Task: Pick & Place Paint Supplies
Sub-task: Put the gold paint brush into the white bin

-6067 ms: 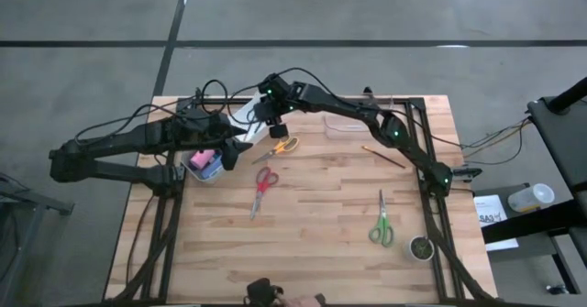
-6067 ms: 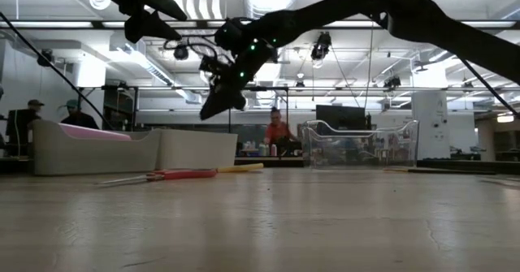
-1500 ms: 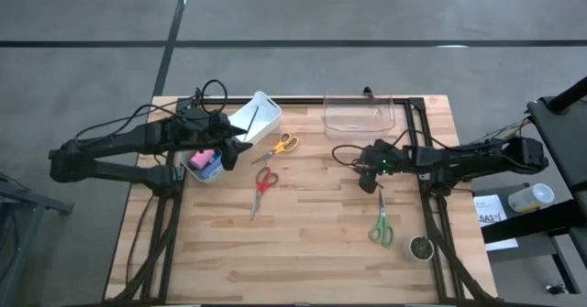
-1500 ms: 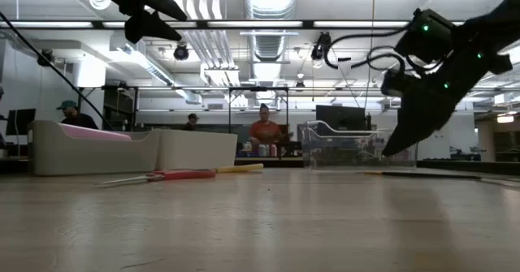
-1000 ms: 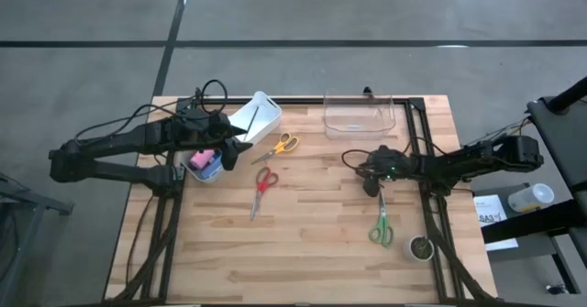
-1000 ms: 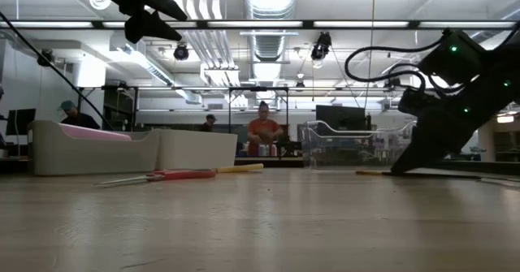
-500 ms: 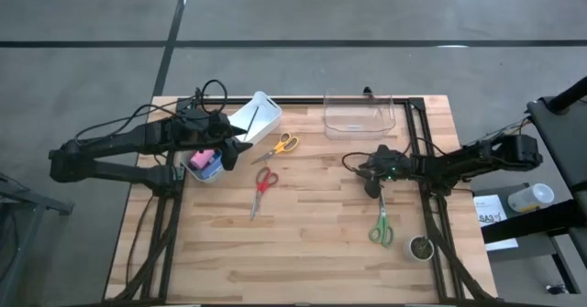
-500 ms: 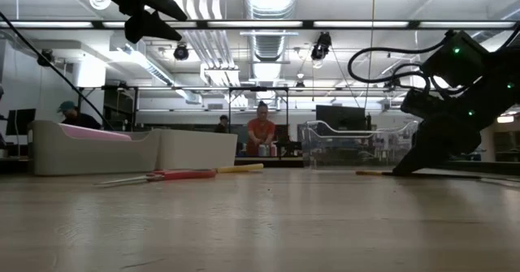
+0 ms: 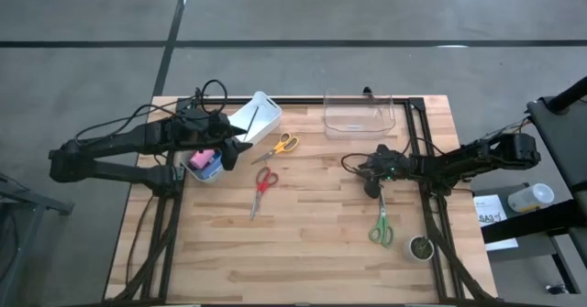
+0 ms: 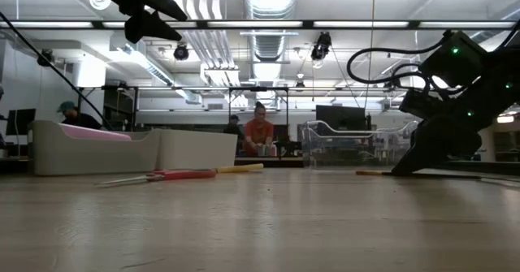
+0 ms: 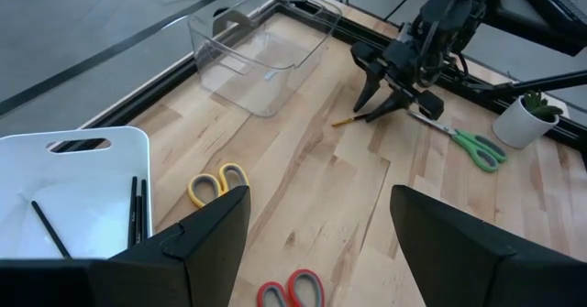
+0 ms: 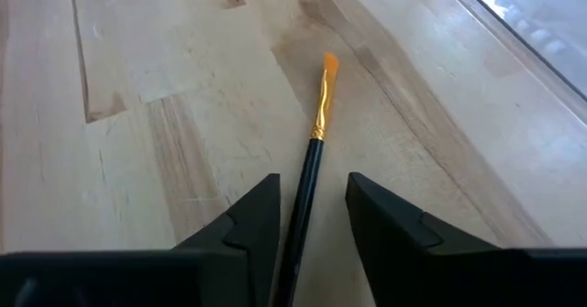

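On the wooden table our left gripper hangs wide open above the white bin at far left, beside a pink bottle. Our right gripper sits low at right, fingers narrowed either side of a paintbrush, not yet pinching it. We see printed writing on a white paper beside the table at right.
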